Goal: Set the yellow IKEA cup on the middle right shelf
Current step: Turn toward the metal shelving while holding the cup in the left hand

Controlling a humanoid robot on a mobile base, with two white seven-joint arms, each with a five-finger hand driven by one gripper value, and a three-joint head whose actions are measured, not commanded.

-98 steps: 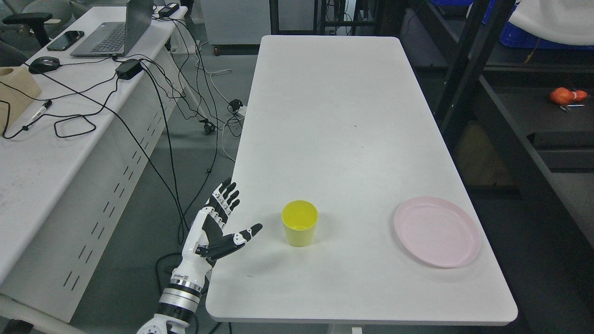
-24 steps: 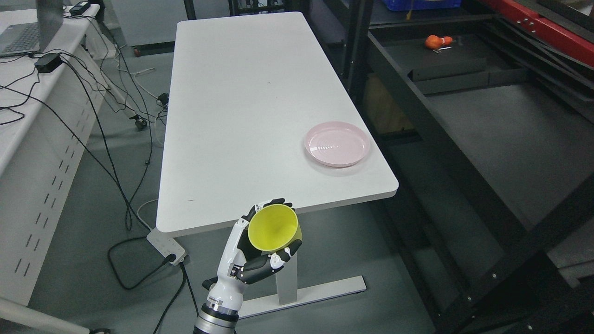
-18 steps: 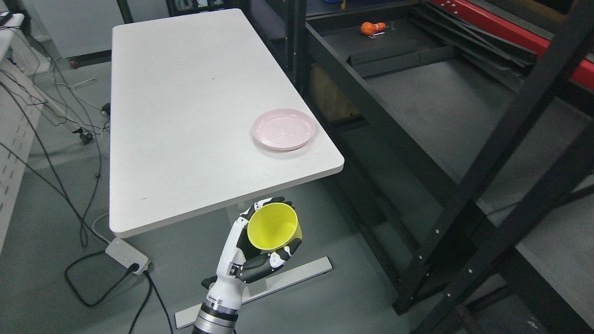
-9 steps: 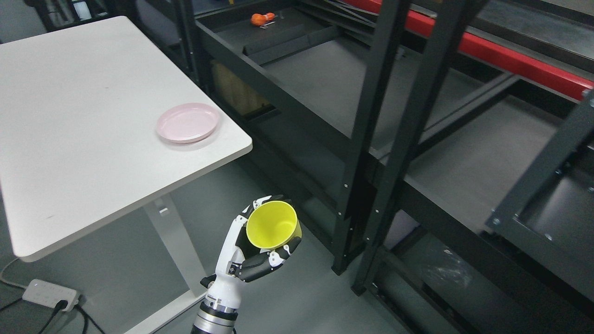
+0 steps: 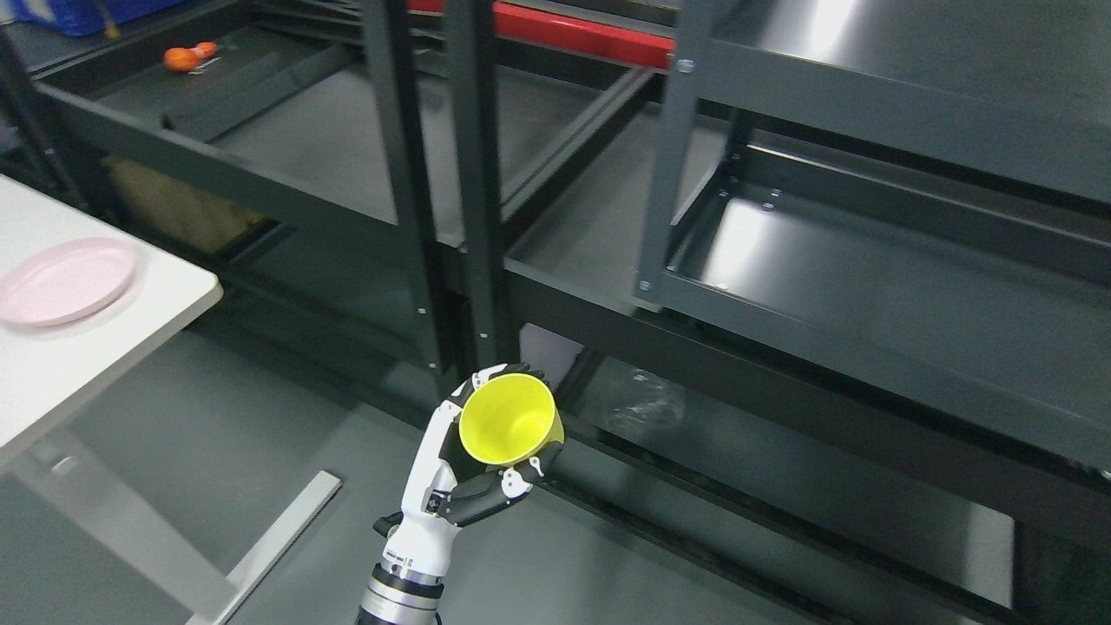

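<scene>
The left hand (image 5: 451,473) has its fingers (image 5: 486,496) wrapped around the yellow cup (image 5: 509,421), held above the floor before the black shelf (image 5: 781,260), tilted, mouth facing up toward the camera.

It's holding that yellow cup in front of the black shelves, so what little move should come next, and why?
Probably carry the yellow cup up and rightward toward the shelf. The left hand grips it low over the floor, short of the rack, tilted toward the camera.
</scene>
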